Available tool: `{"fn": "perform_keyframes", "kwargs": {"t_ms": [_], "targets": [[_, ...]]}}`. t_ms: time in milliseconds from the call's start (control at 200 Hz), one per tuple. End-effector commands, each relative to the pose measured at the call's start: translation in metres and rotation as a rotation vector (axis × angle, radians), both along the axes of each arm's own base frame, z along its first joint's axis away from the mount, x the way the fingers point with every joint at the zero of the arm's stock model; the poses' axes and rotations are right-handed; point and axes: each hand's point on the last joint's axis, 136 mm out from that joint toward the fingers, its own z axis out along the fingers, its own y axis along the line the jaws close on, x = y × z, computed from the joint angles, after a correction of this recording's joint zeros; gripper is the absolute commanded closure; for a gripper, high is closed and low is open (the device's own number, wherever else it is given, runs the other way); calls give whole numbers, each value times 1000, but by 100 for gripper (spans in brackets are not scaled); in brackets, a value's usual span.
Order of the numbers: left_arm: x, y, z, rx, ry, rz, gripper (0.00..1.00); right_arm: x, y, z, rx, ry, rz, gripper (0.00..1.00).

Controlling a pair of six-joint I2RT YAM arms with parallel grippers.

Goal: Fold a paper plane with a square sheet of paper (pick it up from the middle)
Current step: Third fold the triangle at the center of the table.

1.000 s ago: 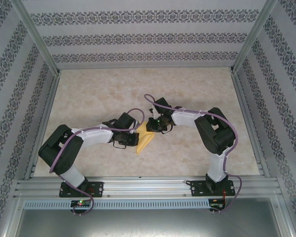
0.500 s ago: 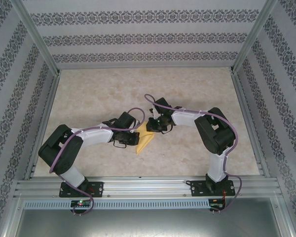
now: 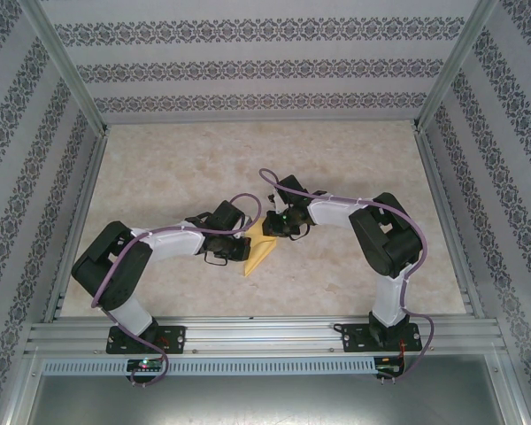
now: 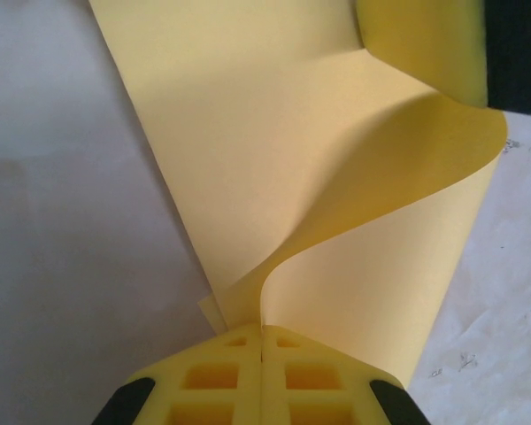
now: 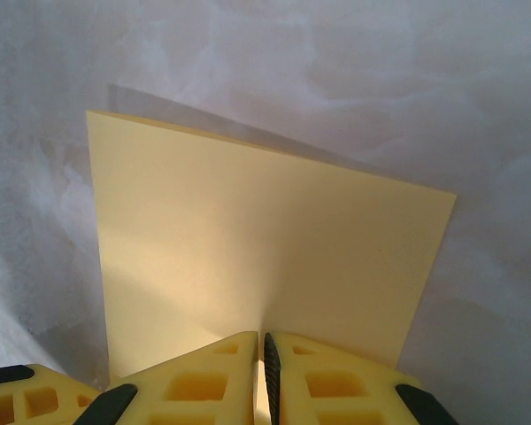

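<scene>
Early going. The left hand (image 4: 262,336) is pinched shut on the near edge of the sheet (image 4: 274,142), which curls over just ahead of it. The right hand (image 5: 264,345) is part open at the far side. A first fold seems to be forming; crease, nose and wings are all left to do.

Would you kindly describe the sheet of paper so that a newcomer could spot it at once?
On the pale marbled table, look to the middle, where the two arms meet. The square sheet of paper lies there, pinched by the left gripper, with the right gripper part open at its edge. Unlike the black-and-white arms, it is thin, yellow-orange, partly curled.
</scene>
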Motion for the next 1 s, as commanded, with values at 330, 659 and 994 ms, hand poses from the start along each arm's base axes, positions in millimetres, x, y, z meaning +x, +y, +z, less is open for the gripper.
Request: {"fn": "perform_keyframes", "kwargs": {"t_ms": [330,659,994], "targets": [[9,-4,18,-30,-81,-23,97,-18,-14,-27,-87,57,-11,85],[8,-1,-1,18,-29,-20,98,-17,-13,-25,-85,53,-11,85],[1,5,-11,46,9,4,98,-15,-13,-19,-76,43,-15,84]]}}
